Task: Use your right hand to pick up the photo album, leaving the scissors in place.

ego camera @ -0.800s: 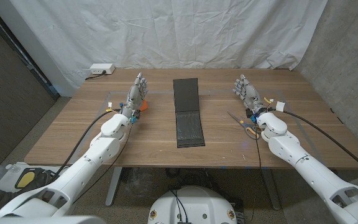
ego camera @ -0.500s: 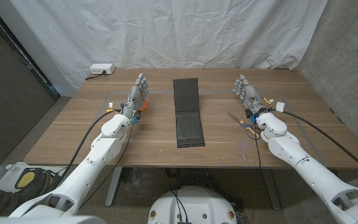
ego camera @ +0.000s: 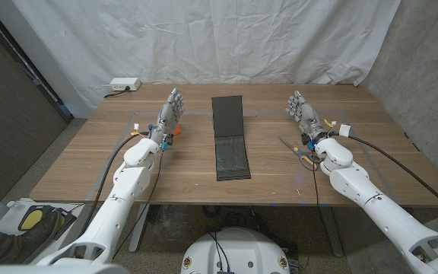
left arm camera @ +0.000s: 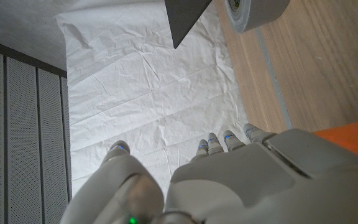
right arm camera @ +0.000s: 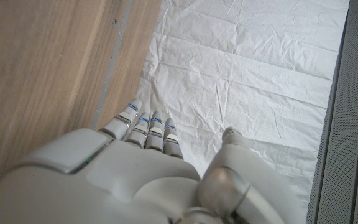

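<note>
A long dark photo album (ego camera: 229, 137) lies lengthwise at the middle of the wooden table (ego camera: 181, 171). Scissors (ego camera: 300, 153) with orange handles lie to its right, just beside my right wrist. My right hand (ego camera: 300, 113) is held beyond the scissors, to the right of the album's far end, fingers apart and holding nothing; its palm (right arm camera: 123, 180) fills the lower part of the right wrist view. My left hand (ego camera: 169, 114) is held left of the album, fingers spread and empty, and its palm (left arm camera: 229, 180) is seen in the left wrist view.
A white power strip (ego camera: 123, 84) sits at the table's far left corner. A white sheet (ego camera: 204, 38) hangs behind the table. Something orange (ego camera: 175, 130) shows beside my left wrist. A grey roll (left arm camera: 253, 12) and a dark corner (left arm camera: 185, 18) appear in the left wrist view.
</note>
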